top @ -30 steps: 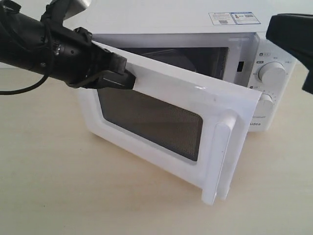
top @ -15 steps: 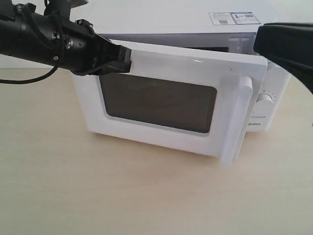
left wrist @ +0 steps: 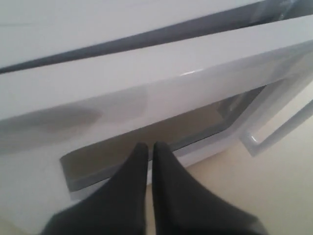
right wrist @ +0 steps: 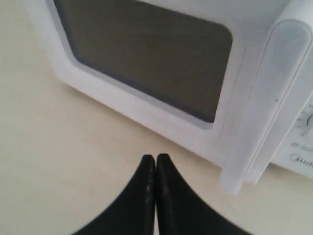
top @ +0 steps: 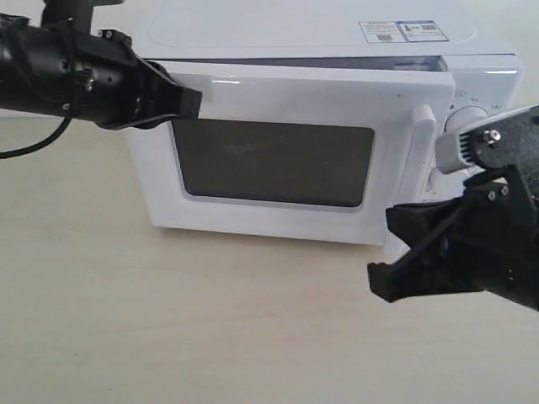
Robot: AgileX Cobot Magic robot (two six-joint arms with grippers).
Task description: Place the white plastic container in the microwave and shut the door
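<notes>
The white microwave (top: pixel 253 34) stands at the back of the table with its door (top: pixel 286 93) swung almost flush against the body; the dark window (top: pixel 274 162) and the vertical bar handle (top: pixel 413 181) face me. My left gripper (top: pixel 192 103) is shut, its tip against the door's upper left corner; in the left wrist view the gripper (left wrist: pixel 150 145) points at the window (left wrist: pixel 195 122). My right gripper (top: pixel 379 282) is shut and empty, low in front of the microwave's right end; the right wrist view shows the gripper (right wrist: pixel 155 157) over the tabletop, short of the door (right wrist: pixel 146 112). The white plastic container is hidden.
Two round dials (top: pixel 461 135) sit on the microwave's right panel, partly behind my right arm (top: pixel 497 227). Stickers (top: pixel 402 31) lie on its top. The pale wooden tabletop (top: pixel 168 320) stretches in front of the microwave.
The door has swung from partly open to nearly flush, pushed by my left gripper moving back with it. My right arm has dropped from the upper right to low in front of the dials.
</notes>
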